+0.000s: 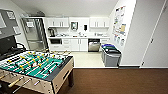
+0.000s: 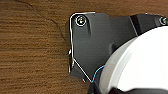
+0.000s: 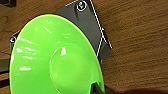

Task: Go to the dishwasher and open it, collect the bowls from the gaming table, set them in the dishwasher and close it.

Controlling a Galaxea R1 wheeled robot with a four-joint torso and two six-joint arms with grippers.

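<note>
The dishwasher point(image 1: 93, 45) stands with its steel front upright under the counter at the far end of the kitchenette, straight ahead across the pale floor. A light green bowl point(image 3: 55, 57) hangs close over the brown wood-grain floor in the right wrist view. My right gripper point(image 3: 98, 88) is shut on its rim. The gaming table is in view. In the left wrist view a white rounded thing point(image 2: 140, 62) sits near the camera; I cannot tell what it is.
A green-field table-football table point(image 1: 37, 66) with rods fills the near left. Grey bins point(image 1: 111, 55) with blue and green lids stand against the right wall. White cabinets point(image 1: 75, 44) and a counter run beside the dishwasher. Brown carpet lies in front of me.
</note>
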